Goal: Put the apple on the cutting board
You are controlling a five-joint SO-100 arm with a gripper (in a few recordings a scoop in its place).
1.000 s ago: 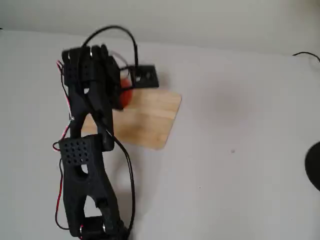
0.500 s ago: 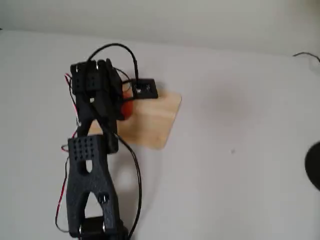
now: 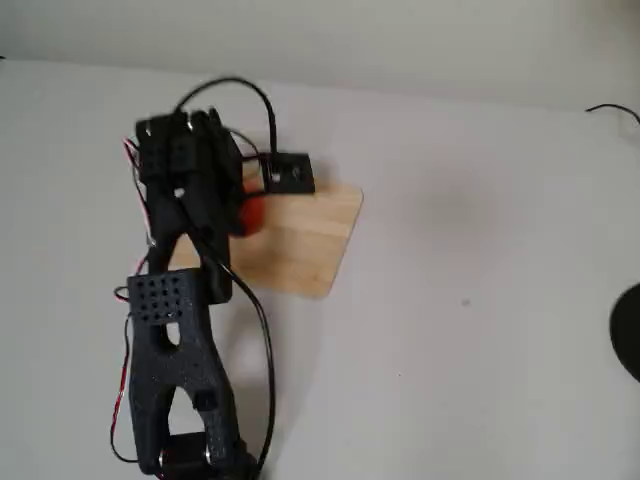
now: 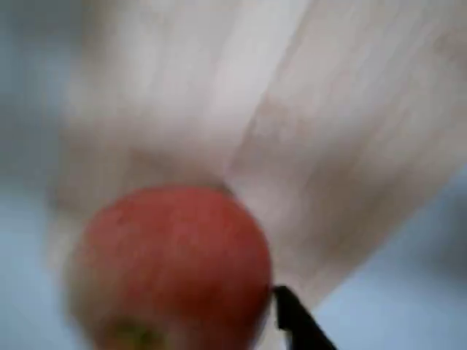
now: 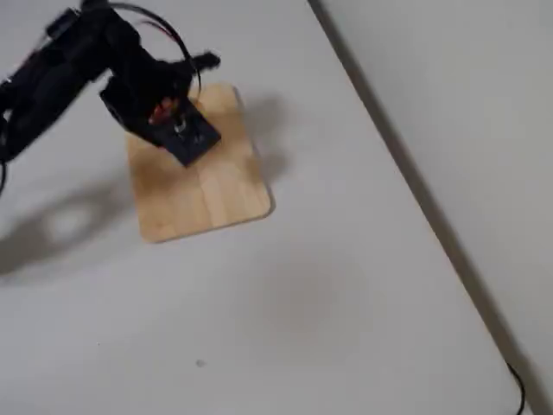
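The light-wood cutting board [image 3: 300, 245] lies on the white table, partly under my black arm. The red apple [image 3: 250, 213] peeks out beside the arm's wrist, over the board's left part. In the wrist view the apple [image 4: 171, 266] is large, blurred and low in the picture, with one black fingertip [image 4: 295, 321] against its right side and the board [image 4: 350, 131] behind it. In a fixed view my gripper [image 5: 168, 117] hangs over the far end of the board [image 5: 207, 190], shut on the apple [image 5: 162, 111], of which only red bits show.
A dark round object [image 3: 628, 330] sits at the right edge of the table and a thin black cable [image 3: 610, 108] lies at the back right. The table meets a wall [image 5: 449, 104] along its far side.
The arm swayed a little right, then back left, over the board's left end. The apple stayed in the gripper throughout.
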